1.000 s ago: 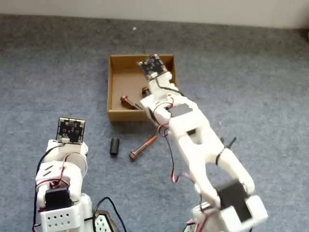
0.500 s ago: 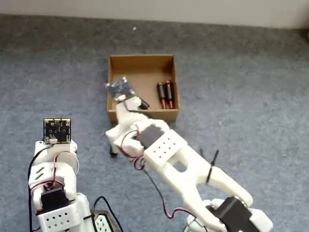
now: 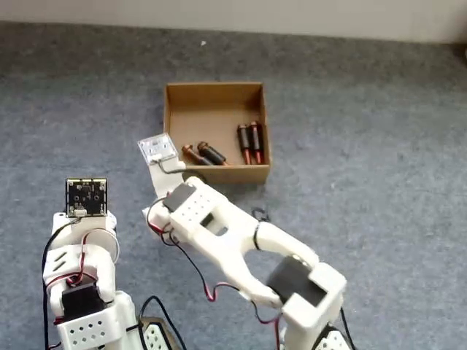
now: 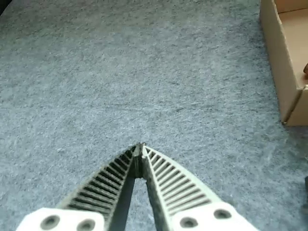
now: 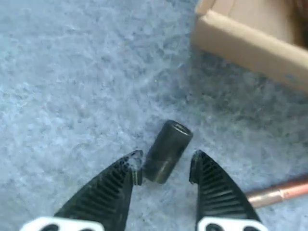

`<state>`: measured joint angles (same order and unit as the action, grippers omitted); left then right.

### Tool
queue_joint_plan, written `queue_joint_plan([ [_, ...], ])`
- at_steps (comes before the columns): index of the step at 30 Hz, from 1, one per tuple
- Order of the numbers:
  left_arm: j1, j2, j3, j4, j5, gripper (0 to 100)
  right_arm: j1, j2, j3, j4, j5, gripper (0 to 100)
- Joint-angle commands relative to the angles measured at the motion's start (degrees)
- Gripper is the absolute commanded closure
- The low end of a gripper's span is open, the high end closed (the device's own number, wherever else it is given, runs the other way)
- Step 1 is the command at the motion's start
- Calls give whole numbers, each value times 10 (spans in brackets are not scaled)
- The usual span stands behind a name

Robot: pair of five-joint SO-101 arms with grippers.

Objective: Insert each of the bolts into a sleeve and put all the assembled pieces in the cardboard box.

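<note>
The right arm was swung off the cardboard box [image 3: 169, 117] within the last second. The right hand [image 5: 165, 162] is now set low, jaws wide, straddling the loose black sleeve [image 5: 169, 143] on the grey surface [image 3: 365, 109], near the box's front corner. A loose bolt [image 5: 276, 192] is seen near the sleeve. Assembled pieces [image 3: 249, 143] are lodged in the box. The left hand [image 4: 140, 147] is pinched closed over bare surface. The drop-off is judged done and the next sleeve pickup begun.

Open tabletop [image 5: 72, 72] flanks the sleeve [image 5: 168, 151] on both sides — the bolt [image 5: 276, 192] lies just beside, the cardboard box [image 5: 250, 45] wall beyond.
</note>
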<state>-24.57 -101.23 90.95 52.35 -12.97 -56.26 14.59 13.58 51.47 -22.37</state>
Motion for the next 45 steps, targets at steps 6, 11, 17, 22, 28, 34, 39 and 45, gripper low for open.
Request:
queue_joint_plan([
  [6,-7,-5,-3,-13,0,979,-4,45,-36,18,-3,995],
  [11,-7,-5,-3,-13,0,979,9,-35,-36,83,30,994],
  [17,-7,-5,-2,-13,0,979,69,-221,-22,123,78,994],
  [22,-6,-4,-1,-10,0,979,133,-369,58,131,123,994],
  [28,43,-4,-1,-10,0,979,211,-502,172,128,139,994],
  [34,74,0,-1,-10,0,861,335,-580,279,92,139,994],
  [39,126,1,-18,21,-4,839,409,-619,401,-5,137,994],
  [45,245,2,-81,115,-41,838,465,-647,512,-117,137,994],
])
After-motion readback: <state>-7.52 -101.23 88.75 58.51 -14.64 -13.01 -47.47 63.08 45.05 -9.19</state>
